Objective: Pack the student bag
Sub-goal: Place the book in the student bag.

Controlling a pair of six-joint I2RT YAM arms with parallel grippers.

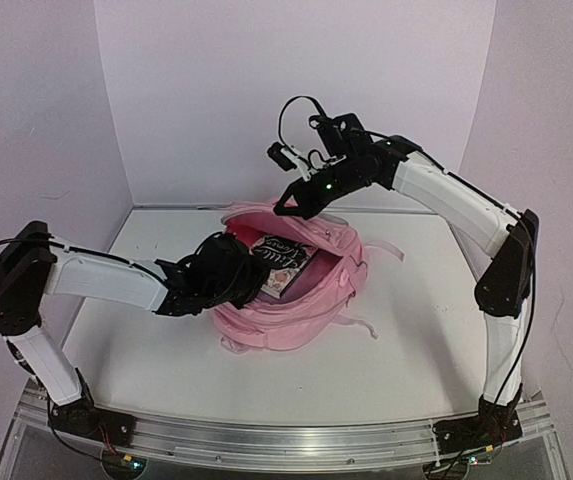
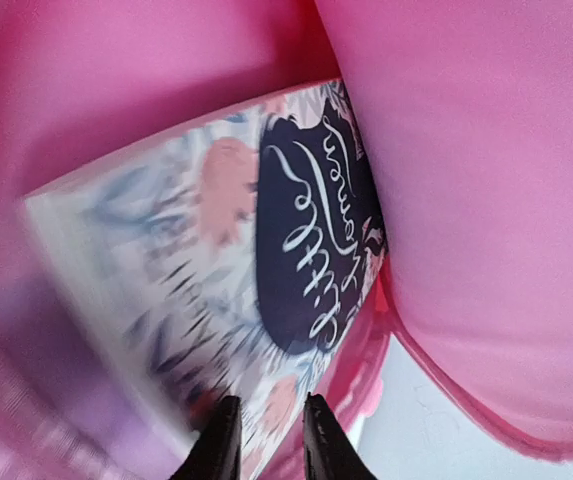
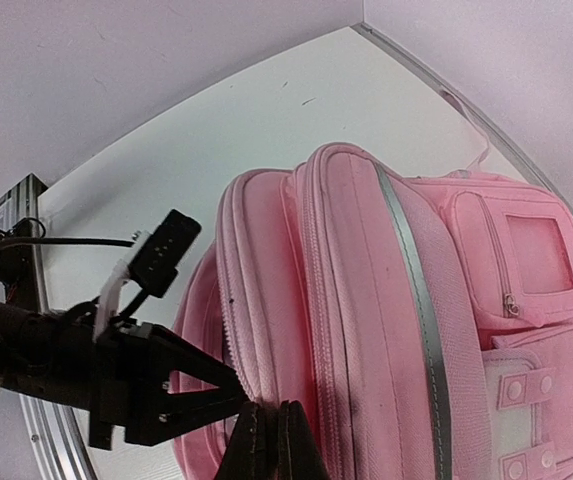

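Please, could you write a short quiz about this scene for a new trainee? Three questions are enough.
1. True or false: the book lies outside the student bag.
2. Where is the right gripper? A: at the open bag's far rim. B: at the bag's near side. C: on the book's cover.
3. Fill in: the title on the book's cover reads "Little ____".

Key: 1 false, the book lies inside the open bag. 2 A. 3 Women.
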